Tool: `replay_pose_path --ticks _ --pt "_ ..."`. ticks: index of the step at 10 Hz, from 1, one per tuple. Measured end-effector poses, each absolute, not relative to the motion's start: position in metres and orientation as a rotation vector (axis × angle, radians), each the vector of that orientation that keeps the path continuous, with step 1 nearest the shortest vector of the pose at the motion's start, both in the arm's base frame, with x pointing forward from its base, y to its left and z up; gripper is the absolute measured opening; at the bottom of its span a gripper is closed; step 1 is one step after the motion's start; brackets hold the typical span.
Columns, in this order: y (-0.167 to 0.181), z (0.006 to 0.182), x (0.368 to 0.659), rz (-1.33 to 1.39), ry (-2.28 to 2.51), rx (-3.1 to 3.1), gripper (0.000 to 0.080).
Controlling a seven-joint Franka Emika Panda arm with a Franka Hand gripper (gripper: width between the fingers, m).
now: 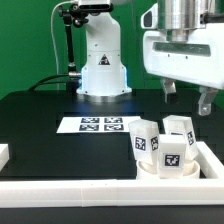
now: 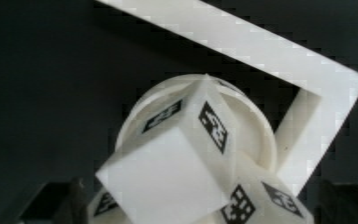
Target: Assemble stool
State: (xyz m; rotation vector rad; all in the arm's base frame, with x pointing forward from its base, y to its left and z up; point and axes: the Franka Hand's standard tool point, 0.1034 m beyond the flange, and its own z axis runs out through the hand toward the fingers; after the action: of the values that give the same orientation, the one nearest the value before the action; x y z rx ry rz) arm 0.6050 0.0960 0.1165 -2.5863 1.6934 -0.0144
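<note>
1. The desk (image 1: 40,125) was a flat black surface, and behind it hung a green backdrop; the arm's white base (image 1: 103,62) stood at the desk's far edge.
2. The marker board (image 1: 95,125) lay flat mid-desk, just in front of that base.
3. White rim bars (image 1: 100,190) ran along the near edge and up the edge on the exterior view's right, meeting at that near corner.
4. And there was the stool, tucked right into that corner: the round seat (image 1: 160,166) lay flat against the bars.
5. Three chunky legs (image 1: 172,153) stood up from the seat, long axes roughly vertical and tagged faces towards the camera, one (image 1: 143,140) leaning slightly.
6. The gripper (image 1: 186,95) hung above the stool, clear of the legs, its fingers visibly apart and grasping nothing.
7. In the wrist view a leg (image 2: 185,165) loomed close, tilted, with the seat (image 2: 247,120) behind it and the rim bars' corner (image 2: 309,75) beyond.
</note>
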Motion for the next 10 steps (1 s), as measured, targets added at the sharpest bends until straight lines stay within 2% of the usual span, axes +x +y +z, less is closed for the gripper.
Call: replay_pose_path --ticks 3,6,10 --pt "0.0961 0.1170 0.6056 -0.038 1.306 -2.813 0.0649" --pt "0.0968 0.1152 0.6107 -0.177 0.654 -3.054 0.0649" --pt "0.0944 0.1168 0.6136 -0.220 0.183 -3.138 0.0649"
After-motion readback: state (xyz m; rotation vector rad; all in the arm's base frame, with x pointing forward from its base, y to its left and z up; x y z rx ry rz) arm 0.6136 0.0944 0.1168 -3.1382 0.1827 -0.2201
